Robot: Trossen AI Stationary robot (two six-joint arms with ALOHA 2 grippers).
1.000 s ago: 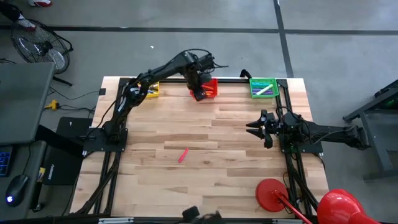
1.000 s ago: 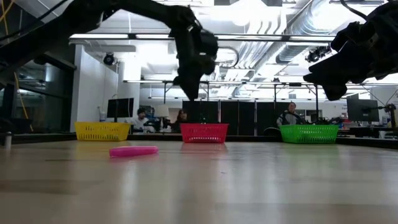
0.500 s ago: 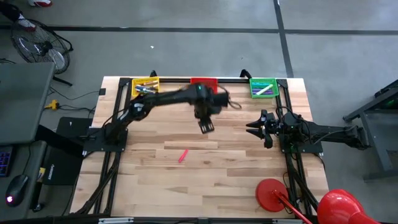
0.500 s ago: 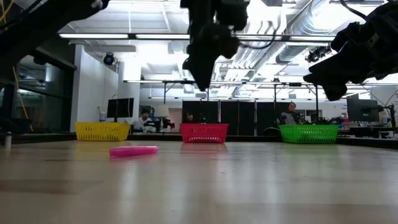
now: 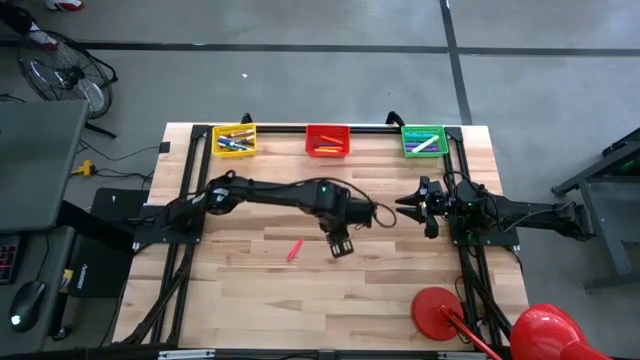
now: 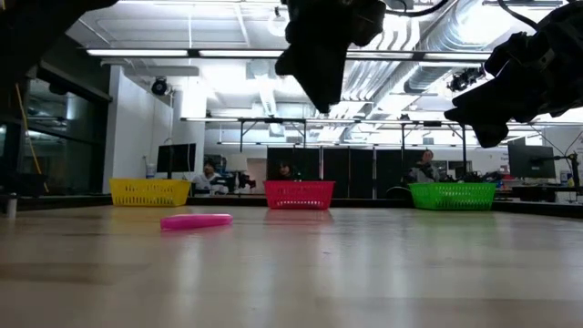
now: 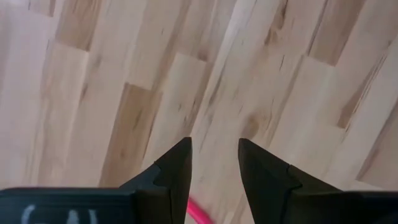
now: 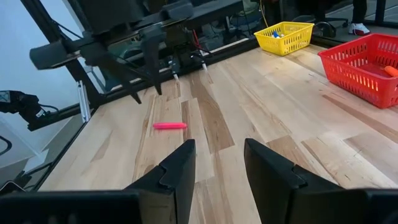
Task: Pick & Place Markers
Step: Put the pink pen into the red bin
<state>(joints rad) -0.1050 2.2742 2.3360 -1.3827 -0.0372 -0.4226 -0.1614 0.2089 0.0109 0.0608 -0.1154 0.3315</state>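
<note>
A single pink marker (image 5: pixel 294 250) lies flat on the wooden table, left of centre; it also shows in the low view (image 6: pixel 196 220) and the right wrist view (image 8: pixel 170 126). More markers lie in the yellow (image 5: pixel 234 141), red (image 5: pixel 327 141) and green (image 5: pixel 423 141) baskets along the far edge. My left gripper (image 5: pixel 340 245) hangs above mid-table, pointing down, a little to the right of the pink marker, open with nothing between its fingers (image 7: pixel 214 146). The marker's end (image 7: pixel 199 213) shows just beside them. My right gripper (image 5: pixel 408 205) waits at the right side, open (image 8: pixel 219 146).
Bare wooden boards lie around the pink marker. A red round stand (image 5: pixel 437 312) sits at the near right corner. The arms' black frames run along the table's left and right edges. People sit in the room beyond the far edge (image 6: pixel 208 173).
My left gripper has swung from above the red basket at the far edge toward the near edge, ending over mid-table just right of the pink marker. The marker has not moved.
</note>
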